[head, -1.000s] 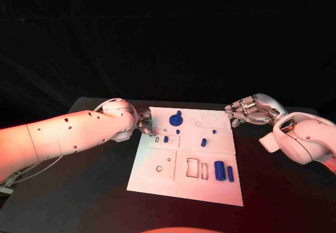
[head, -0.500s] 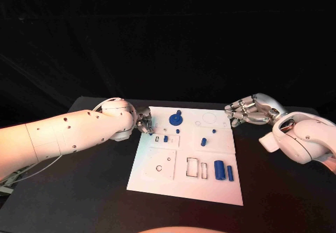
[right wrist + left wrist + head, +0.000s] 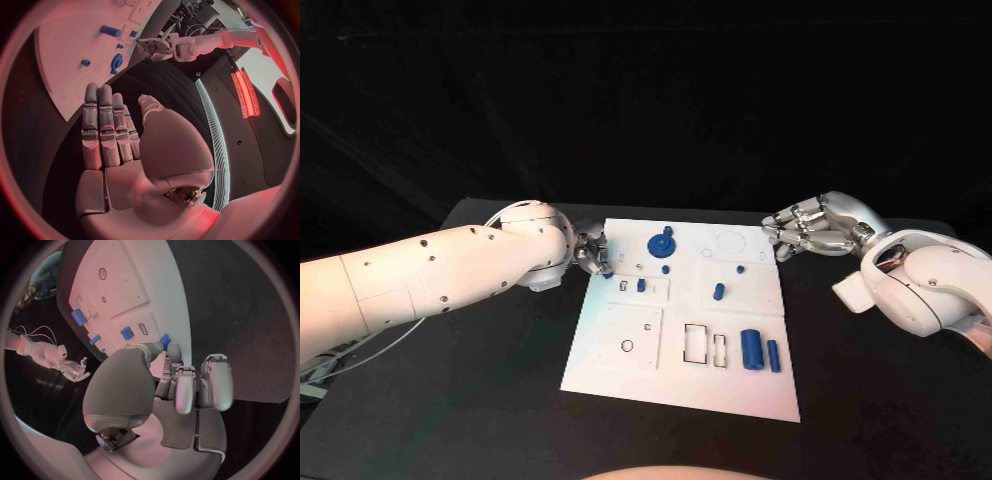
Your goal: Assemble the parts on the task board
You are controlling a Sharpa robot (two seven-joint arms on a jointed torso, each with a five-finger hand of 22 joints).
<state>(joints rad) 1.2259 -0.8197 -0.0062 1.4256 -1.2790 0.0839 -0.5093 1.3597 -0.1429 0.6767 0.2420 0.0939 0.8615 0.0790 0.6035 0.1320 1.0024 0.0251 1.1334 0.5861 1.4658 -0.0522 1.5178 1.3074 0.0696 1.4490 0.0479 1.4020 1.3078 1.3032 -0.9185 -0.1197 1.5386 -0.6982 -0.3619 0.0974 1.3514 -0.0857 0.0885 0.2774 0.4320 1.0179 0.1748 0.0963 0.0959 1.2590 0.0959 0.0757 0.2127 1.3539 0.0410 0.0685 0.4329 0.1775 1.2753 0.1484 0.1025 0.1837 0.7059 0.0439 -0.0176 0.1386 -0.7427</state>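
The white task board (image 3: pixel 733 390) lies mid-table with several blue parts on it: a round part (image 3: pixel 662 244) at the far end, a thick cylinder (image 3: pixel 751 350) and a thin bar (image 3: pixel 773 356) near the front right, and small pegs between them. My left hand (image 3: pixel 593 255) is at the board's left edge. In the left wrist view its thumb and a finger pinch a small blue part (image 3: pixel 165 340) just over the board (image 3: pixel 150 280). My right hand (image 3: pixel 812 232) hovers off the far right corner, fingers straight and holding nothing (image 3: pixel 119 145).
The board has open rectangular slots (image 3: pixel 695 344) and round holes (image 3: pixel 627 347) near its front. Black tabletop surrounds it on every side. The left forearm (image 3: pixel 430 275) stretches across the table's left half.
The left hand has shifted slightly left along the board's edge, and the small blue part now shows at its fingertips. The right hand has stayed put.
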